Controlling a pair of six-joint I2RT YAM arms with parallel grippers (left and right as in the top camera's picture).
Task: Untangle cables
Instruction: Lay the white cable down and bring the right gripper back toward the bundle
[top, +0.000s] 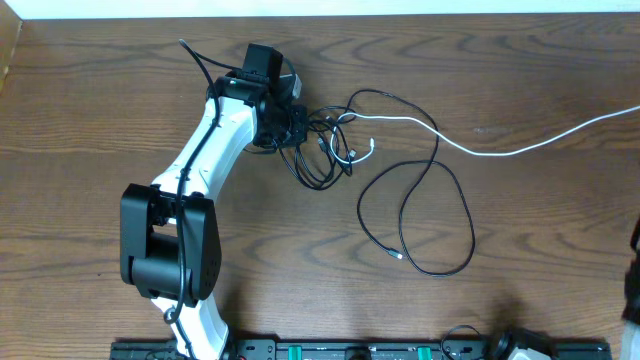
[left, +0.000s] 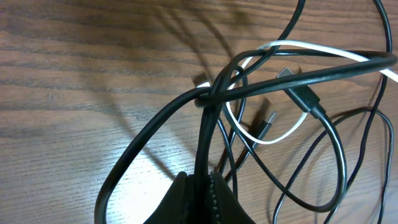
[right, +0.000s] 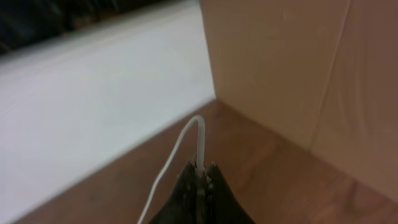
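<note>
We find the left gripper (left: 200, 182) clamped tight on a black cable (left: 206, 134), which climbs straight out of the closed fingertips to a cluster of crossings just ahead. There the held strand meets other black strands and the white cable (left: 273, 45), which arcs across the top of the cluster and curls back under it in a loop. Two black plug ends (left: 268, 123) with metal tips lie inside that loop, close to each other.

From overhead, the left arm (top: 215, 140) reaches diagonally across the wooden table (top: 100, 150), its gripper at the left edge of the tangle (top: 330, 145). That tangle sits at the upper middle of the table. A second black cable (top: 471, 232) spreads out of it into a wide open loop toward the near side, well apart from the arm. The white cable leaves the tangle and sweeps rightward in a shallow sag, running off the right edge of the view.

The right gripper (right: 200, 173) is pinched together on the white cable — the cord stands up from between the fingertips and bends away to the left. That view is blurred; behind the fingers we make out what looks like a pale wooden panel (right: 273, 62).
</note>
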